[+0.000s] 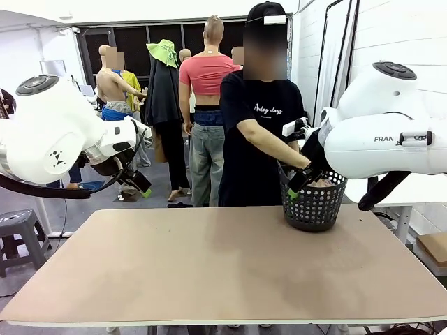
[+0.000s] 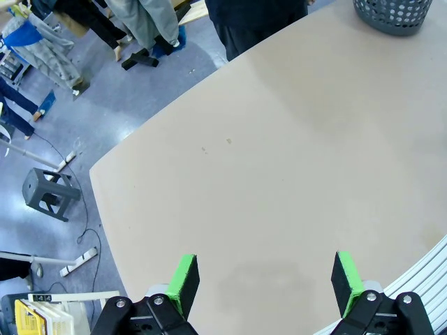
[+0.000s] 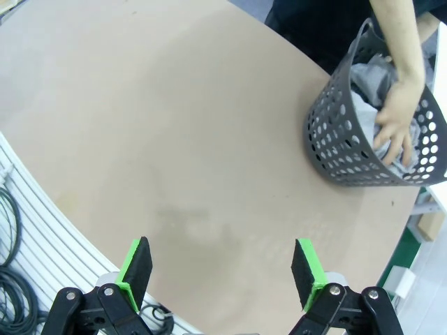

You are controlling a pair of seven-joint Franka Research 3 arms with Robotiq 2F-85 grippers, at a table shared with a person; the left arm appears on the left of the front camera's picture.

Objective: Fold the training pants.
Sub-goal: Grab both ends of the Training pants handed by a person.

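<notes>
Our right claw [image 3: 222, 255] hangs over the bare worktop [image 3: 160, 125], spread apart and holding nothing. Ahead of it and off to its right, the training pants [image 3: 366, 75] sit bunched inside a black mesh basket [image 3: 334, 143], with a person's hand [image 3: 391, 129] on them. Our left claw [image 2: 264, 272], also spread and empty, is well apart from the basket, so the right one is nearer; the grey cloth looks too crumpled for us to tell its long axis.
</notes>
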